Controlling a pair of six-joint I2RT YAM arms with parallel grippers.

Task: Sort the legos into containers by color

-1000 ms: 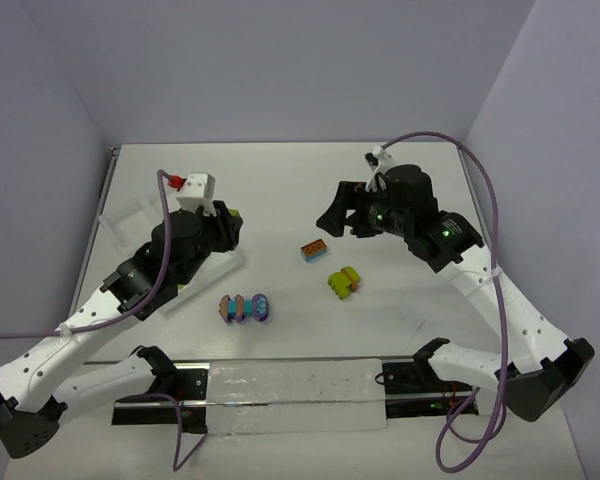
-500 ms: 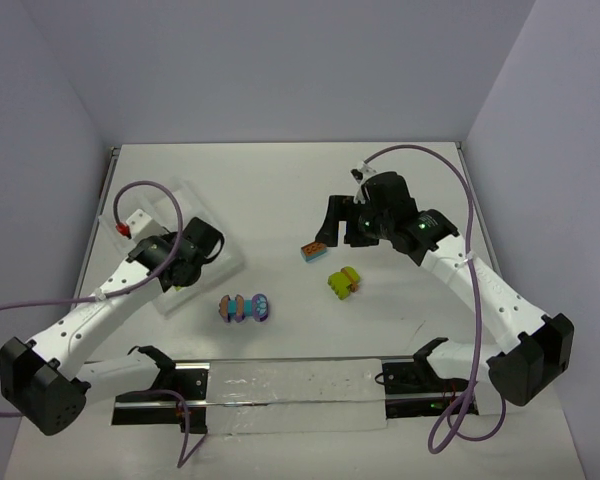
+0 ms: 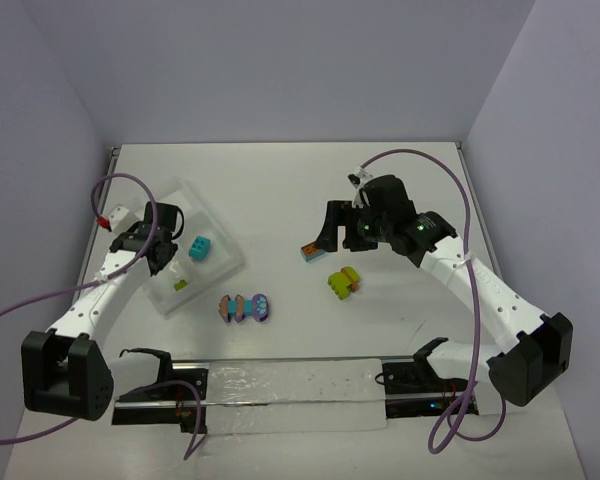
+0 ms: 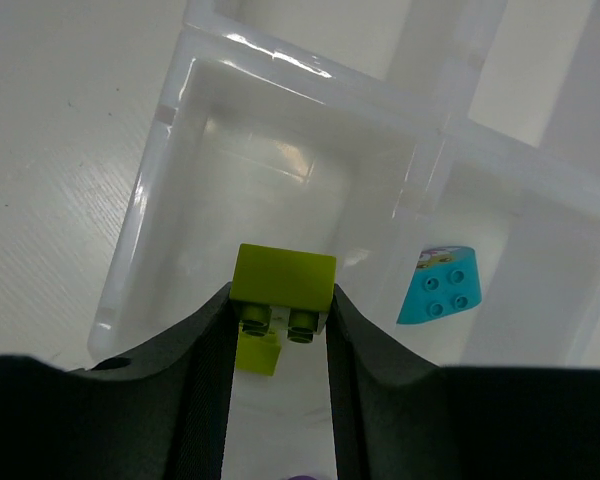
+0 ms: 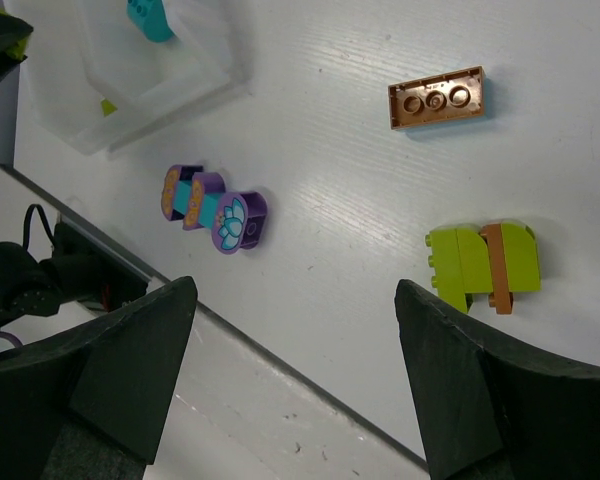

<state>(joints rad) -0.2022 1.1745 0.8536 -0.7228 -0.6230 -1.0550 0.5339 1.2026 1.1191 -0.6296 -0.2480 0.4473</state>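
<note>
From above, the left arm [image 3: 90,300] hides part of the tray [image 3: 205,212]. Inside it we count one blue brick [image 3: 197,249] and one loose green brick [image 3: 179,286]. On the table [image 3: 280,180] lie three more: a purple lump [image 3: 245,307], a green lump [image 3: 344,282] and a brown brick [image 3: 313,250].

At the left wrist, the left gripper [image 4: 280,298] squeezes a held green brick [image 4: 282,276] over the tray.

At the right wrist, the right gripper [image 5: 295,288] is wide apart and empty. The tray is cut off at the edge.

Wide gaps separate 3 table clusters [image 3: 245,308] [image 3: 344,282] [image 3: 313,251]; tray dividers [image 4: 430,150] flank left claw [image 4: 280,295].

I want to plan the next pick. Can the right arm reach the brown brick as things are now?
Probably yes. The right gripper hangs open close by the brown brick, which lies alone with nothing touching it. The green cluster sits apart, so the way looks free.
</note>
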